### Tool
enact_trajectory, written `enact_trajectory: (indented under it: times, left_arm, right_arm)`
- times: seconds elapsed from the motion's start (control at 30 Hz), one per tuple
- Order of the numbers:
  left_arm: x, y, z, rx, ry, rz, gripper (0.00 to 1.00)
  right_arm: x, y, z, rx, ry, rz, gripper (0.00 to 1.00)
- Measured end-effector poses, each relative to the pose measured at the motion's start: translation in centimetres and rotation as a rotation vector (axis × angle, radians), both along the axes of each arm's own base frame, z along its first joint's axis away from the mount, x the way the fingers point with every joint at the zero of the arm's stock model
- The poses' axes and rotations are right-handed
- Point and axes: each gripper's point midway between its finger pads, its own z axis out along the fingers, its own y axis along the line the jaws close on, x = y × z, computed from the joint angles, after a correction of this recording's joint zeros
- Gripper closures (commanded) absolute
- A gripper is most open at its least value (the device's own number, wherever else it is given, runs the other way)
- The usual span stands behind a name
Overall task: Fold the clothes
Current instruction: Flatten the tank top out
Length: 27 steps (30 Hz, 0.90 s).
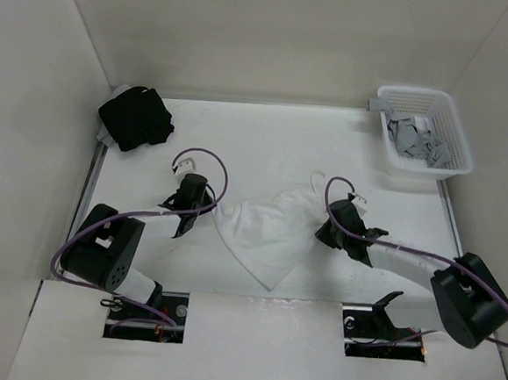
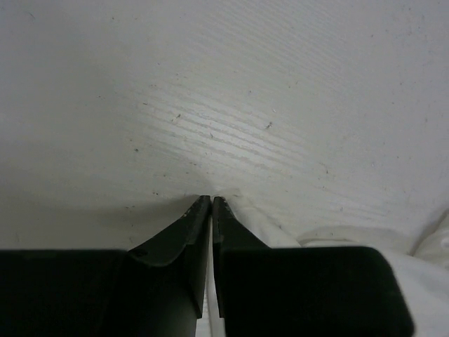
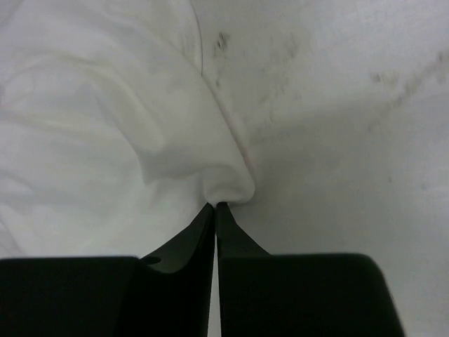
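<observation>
The right hand is clamping the soft, light-looking clothes (image 1: 264, 230) by its edge at three o'clock, left hand (image 2: 212, 199) still closing at nine.

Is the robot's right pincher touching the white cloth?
Touching. The right wrist view shows it: the right gripper is shut, and the white cloth puckers into a pinched fold right at its tips.

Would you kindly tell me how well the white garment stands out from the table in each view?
Top view: even light, white garment nearly merges with the table, faint fold shadows only. Left wrist: dark left pincer silhouetted, cloth barely distinguishable. Right wrist: soft shading models the folds clearly at the right pincer.
</observation>
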Motion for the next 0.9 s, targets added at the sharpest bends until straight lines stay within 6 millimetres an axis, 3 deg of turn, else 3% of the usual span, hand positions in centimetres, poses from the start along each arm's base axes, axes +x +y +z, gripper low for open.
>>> enact_trajectory:
  times: [0.17,0.23,0.3,0.37,0.47,0.6,0.63,0.67,0.7,0.77,0.9]
  left_arm:
    - [-1.9,1.4,0.7,-0.041,-0.007,0.035,0.99]
    - [-2.5,1.7,1.5,-0.060,-0.024,0.048,0.99]
    - [-2.8,1.7,2.3,-0.079,-0.042,0.052,0.99]
    - [-3.1,1.6,3.1,-0.100,-0.061,0.056,0.99]
    - [-3.9,1.2,3.5,-0.130,-0.067,0.053,0.99]
    - [-4.5,0.7,3.2,-0.146,-0.051,0.044,0.99]
    - [-4.6,0.6,3.1,-0.147,-0.046,0.043,0.99]
    - [-4.7,0.5,3.1,-0.152,-0.045,0.041,0.99]
    - [-4.7,0.5,3.1,-0.154,-0.044,0.040,0.99]
    - [-4.7,0.2,3.2,-0.162,-0.046,0.034,0.99]
    - [-4.7,-0.1,3.2,-0.170,-0.047,0.023,0.99]
  right_arm:
    - [8.8,1.2,1.3,0.027,-0.052,-0.014,0.98]
    - [13.2,1.6,2.8,0.049,-0.116,-0.022,0.80]
    - [16.0,1.8,4.5,0.062,-0.170,-0.018,0.64]
    - [17.7,1.7,6.5,0.074,-0.236,-0.018,0.58]
    - [15.5,1.4,7.4,0.071,-0.266,0.003,0.55]
    - [7.8,2.3,5.9,0.056,-0.233,0.082,0.55]
    - [4.7,2.8,4.9,0.054,-0.201,0.117,0.56]
    - [3.6,2.9,4.4,0.052,-0.188,0.130,0.57]
    - [1.4,3.0,3.6,0.047,-0.156,0.152,0.57]
    - [-0.7,2.5,2.4,0.037,-0.114,0.150,0.59]
    - [-1.6,1.6,1.5,0.019,-0.073,0.116,0.63]
